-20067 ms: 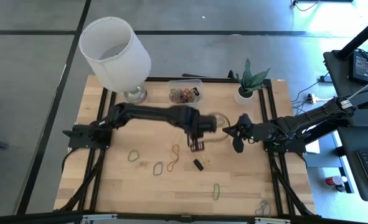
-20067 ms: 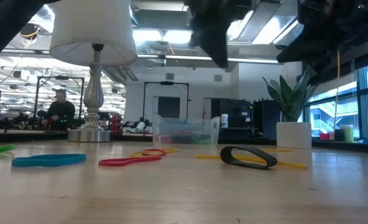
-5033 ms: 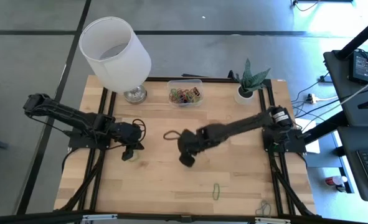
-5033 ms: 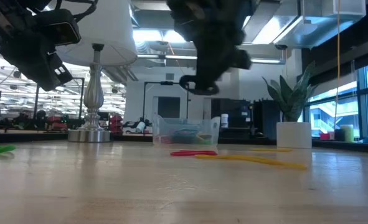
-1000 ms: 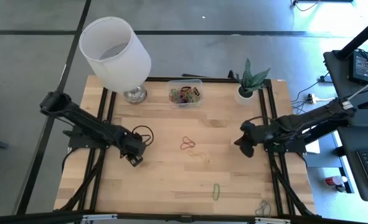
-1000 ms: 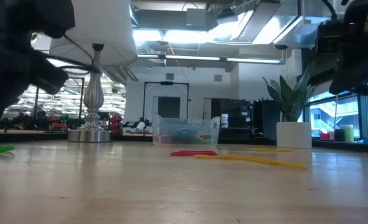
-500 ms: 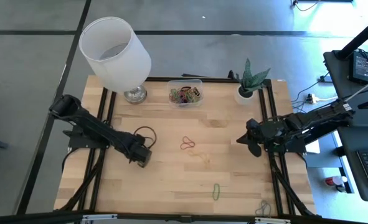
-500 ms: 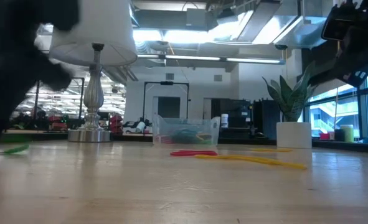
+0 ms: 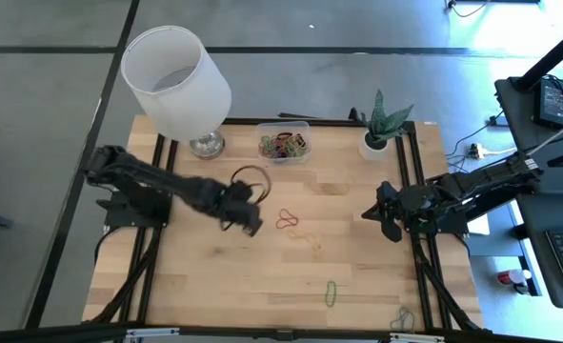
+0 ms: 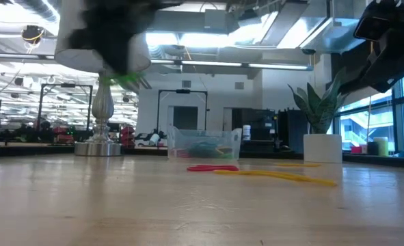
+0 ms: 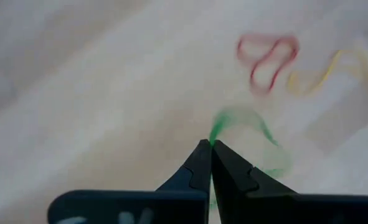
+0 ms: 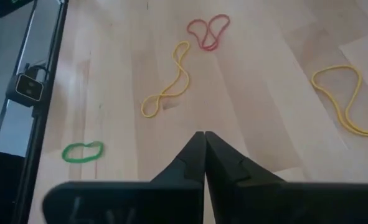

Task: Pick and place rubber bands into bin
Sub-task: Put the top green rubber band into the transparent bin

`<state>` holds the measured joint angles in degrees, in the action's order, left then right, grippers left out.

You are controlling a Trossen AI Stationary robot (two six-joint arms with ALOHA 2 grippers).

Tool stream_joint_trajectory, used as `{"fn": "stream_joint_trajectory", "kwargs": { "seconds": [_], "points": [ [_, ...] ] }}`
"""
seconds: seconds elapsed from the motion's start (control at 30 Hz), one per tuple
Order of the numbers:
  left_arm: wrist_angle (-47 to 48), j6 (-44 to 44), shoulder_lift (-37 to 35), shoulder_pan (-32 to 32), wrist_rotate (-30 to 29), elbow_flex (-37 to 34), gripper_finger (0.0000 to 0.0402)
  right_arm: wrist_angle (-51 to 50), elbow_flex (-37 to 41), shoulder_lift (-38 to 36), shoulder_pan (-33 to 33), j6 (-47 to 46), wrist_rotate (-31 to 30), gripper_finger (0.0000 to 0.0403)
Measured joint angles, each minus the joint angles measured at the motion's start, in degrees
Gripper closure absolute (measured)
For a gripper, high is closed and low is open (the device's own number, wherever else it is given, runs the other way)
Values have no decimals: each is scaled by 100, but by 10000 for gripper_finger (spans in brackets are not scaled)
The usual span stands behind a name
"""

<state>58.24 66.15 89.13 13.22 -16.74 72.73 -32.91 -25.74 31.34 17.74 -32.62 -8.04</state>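
Left gripper [image 9: 252, 227] moved toward bin [image 9: 284, 145], closed on green band [image 11: 246, 127] | band: thin loop | right gripper [image 9: 388, 227] closed, empty | wrist view only: pinch.

high: straight down | low: level across table [image 10: 188, 205] | wrists: close, forward | shared: tabletop

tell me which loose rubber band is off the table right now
The green rubber band pinched in the left hand; the red and yellow ones lie flat.
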Motion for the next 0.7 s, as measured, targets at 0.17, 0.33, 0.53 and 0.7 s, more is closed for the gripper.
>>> {"fn": "stream_joint_trajectory", "kwargs": {
  "seconds": [0.17, 0.33, 0.53, 0.7],
  "points": [
    [19, -1712, 664, -837, -67, 1118, 399, -23, 0, 3, 0, -7, -2, 393],
    [-22, -3253, 1448, -1649, -70, 2290, 399, -256, -2, 13, 0, -296, -10, 393],
    [-107, -4747, 2295, -2595, 94, 3272, 399, -326, -2, 15, 0, -892, -354, 393],
    [-165, -5371, 2809, -3338, 593, 3531, 399, -299, -2, 13, 0, -1201, -771, 393]
  ]
}}
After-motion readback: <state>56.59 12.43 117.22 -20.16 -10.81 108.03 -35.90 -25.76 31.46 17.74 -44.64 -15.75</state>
